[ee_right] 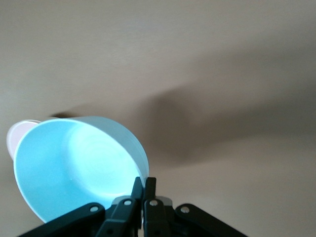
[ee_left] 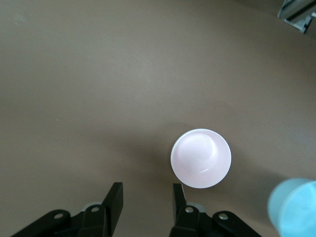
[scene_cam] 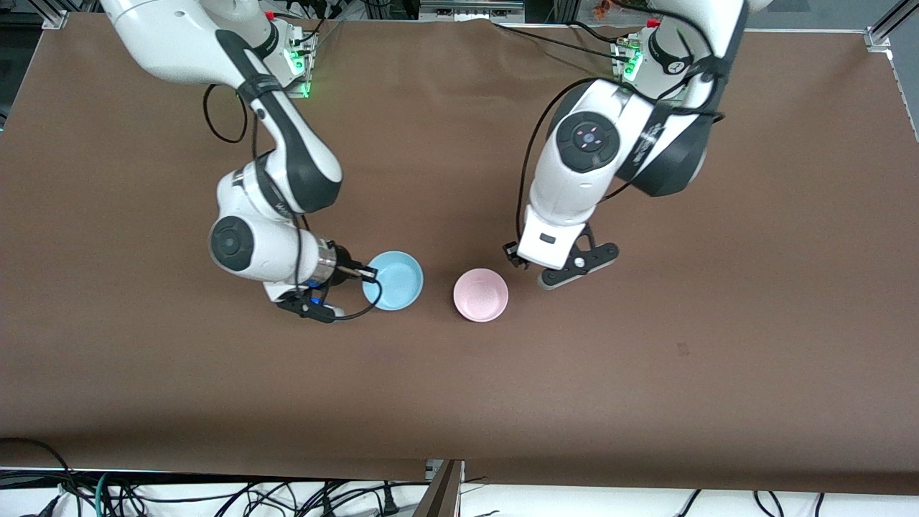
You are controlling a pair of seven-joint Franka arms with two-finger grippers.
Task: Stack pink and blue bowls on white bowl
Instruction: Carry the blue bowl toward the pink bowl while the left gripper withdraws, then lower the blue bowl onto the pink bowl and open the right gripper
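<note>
Two pincers: the right pincer [ee_right: 143, 190] pinches the sky-blue round plastic bowl's [scene_cam: 393, 280] rim thinly, risking slip; the left pincer [ee_left: 146, 200] hangs part-open, empty, over the brown worktop [scene_cam: 646, 373] at frame centre

blue bowl [scene_cam: 394, 281]: plain sky blue | pink bowl [scene_cam: 481, 295]: plain pale pink | table [scene_cam: 646, 373]: brown

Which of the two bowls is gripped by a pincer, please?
The blue bowl: the right pincer pinches its rim. The pink bowl sits free.
</note>
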